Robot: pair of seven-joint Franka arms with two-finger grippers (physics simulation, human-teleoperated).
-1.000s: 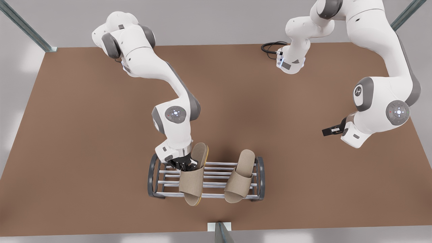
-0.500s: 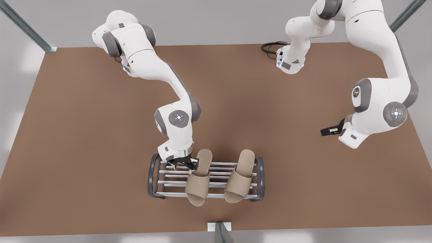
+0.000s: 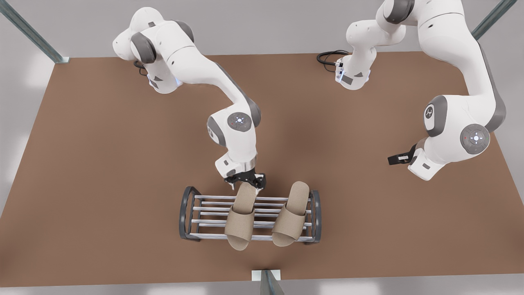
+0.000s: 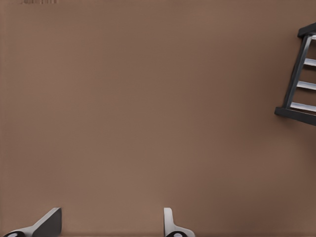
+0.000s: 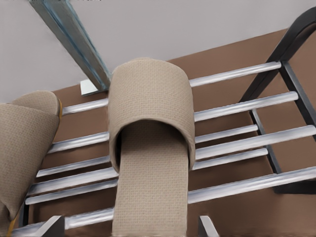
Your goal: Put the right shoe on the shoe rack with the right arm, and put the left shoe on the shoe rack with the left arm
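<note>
Table (image 3: 102, 164), brown, takes up most of the front view; we see both arms over it; the right arm reaches from the upper left of the frame down to centre, the left arm hangs at the right edge of the frame, well apart from everything, waiting.

Shoe rack (image 3: 249, 219) sits at lower centre of the front view; dark grey curved end frames, pale silver bars between them; one end frame of it also shows at the right edge of the left wrist view (image 4: 296, 74); in the right wrist view its bars (image 5: 237, 143) run under the slipper.

We count two beige slippers lying flat across the top bars, side by side, toes toward the frame's lower edge; the right shoe (image 3: 241, 215) on the front view's left, the left shoe (image 3: 291, 213) on the front view's right; both toes overhang the front bar.

Right gripper (image 3: 247, 180) sits at the heel end of the right shoe; fingers spread, the heel between them; in the right wrist view the fingertips (image 5: 49, 228) flank the heel without clamping it.

Left gripper (image 4: 111, 224): fingers apart over bare table, holding nothing; in the front view we see it at (image 3: 397, 159), middle right of the frame.
</note>
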